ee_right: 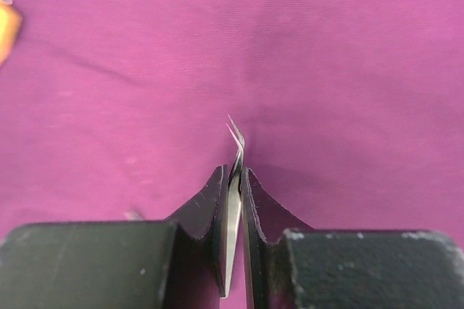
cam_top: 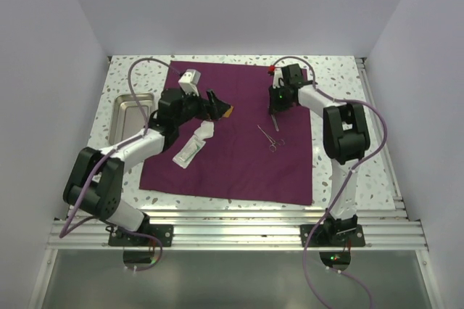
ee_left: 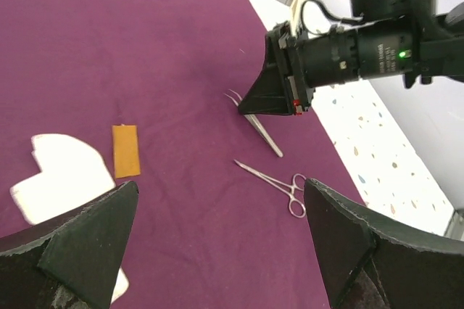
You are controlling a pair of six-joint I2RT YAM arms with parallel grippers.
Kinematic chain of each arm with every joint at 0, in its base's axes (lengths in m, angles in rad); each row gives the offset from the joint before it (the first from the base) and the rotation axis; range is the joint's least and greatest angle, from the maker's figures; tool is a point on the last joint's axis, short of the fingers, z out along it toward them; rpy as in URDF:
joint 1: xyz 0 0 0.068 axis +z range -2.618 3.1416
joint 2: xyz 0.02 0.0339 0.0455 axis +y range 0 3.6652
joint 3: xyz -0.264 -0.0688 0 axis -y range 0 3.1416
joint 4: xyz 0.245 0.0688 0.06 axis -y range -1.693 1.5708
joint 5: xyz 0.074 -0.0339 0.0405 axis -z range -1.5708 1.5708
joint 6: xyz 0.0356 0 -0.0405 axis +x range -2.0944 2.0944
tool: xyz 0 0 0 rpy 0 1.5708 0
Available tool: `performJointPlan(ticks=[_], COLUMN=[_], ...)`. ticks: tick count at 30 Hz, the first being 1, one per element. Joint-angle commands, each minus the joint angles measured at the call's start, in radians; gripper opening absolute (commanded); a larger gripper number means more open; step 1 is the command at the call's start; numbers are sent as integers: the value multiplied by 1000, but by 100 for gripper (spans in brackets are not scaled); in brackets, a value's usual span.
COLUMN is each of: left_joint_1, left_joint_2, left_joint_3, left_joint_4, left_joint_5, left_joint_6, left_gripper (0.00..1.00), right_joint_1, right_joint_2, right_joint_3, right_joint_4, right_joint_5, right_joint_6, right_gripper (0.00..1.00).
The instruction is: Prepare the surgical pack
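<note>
Over the speckled tabletop [cam_top: 341, 77], seen from above, the plum-purple cloth [cam_top: 239, 167] lies spread flat, with the steel tray [cam_top: 130, 117] just off its left edge. White packets [cam_top: 193, 143] and ring-handled forceps [cam_top: 270, 139] rest on the cloth. The left gripper [cam_top: 217, 106] hangs over its far left part, and the right gripper [cam_top: 274, 109] is low over its far right part.

From the left wrist, the left gripper [ee_left: 221, 251] stands wide apart above the cloth [ee_left: 145, 55]. An orange strip [ee_left: 125, 151] lies beside the white packets [ee_left: 61, 171]. The right gripper [ee_left: 272, 99] meets the tweezers [ee_left: 264, 135] on the cloth, and the forceps [ee_left: 272, 182] lie just beside them.

From the right wrist, the right gripper [ee_right: 233, 200] is clamped on the tweezers [ee_right: 232, 207], whose tips poke out over the cloth [ee_right: 304, 48].
</note>
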Motion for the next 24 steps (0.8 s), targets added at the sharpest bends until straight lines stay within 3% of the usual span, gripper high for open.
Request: performJointPlan(ticks=[1, 6, 12, 20, 24], left_joint_1=[-18, -58, -119, -181, -195], left_joint_2=[59, 130, 174, 228, 237], left_joint_3=[43, 46, 33, 78, 90], left_joint_4=[58, 127, 220, 249, 256], left_joint_5=[104, 63, 25, 41, 46], left_joint_6=[22, -52, -152, -193, -199], left_gripper=[100, 100, 98, 89, 79], right_joint_1=[2, 5, 12, 64, 103], right_joint_2=[-129, -264, -381, -492, -515], right_joint_3=[-56, -199, -359, -439, -458], right_joint_4=[95, 319, 528, 589, 599], right_joint_5=[-114, -193, -173, -136, -119], right_joint_6=[136, 332, 536, 606, 609], right_gripper=[0, 0, 0, 0, 0])
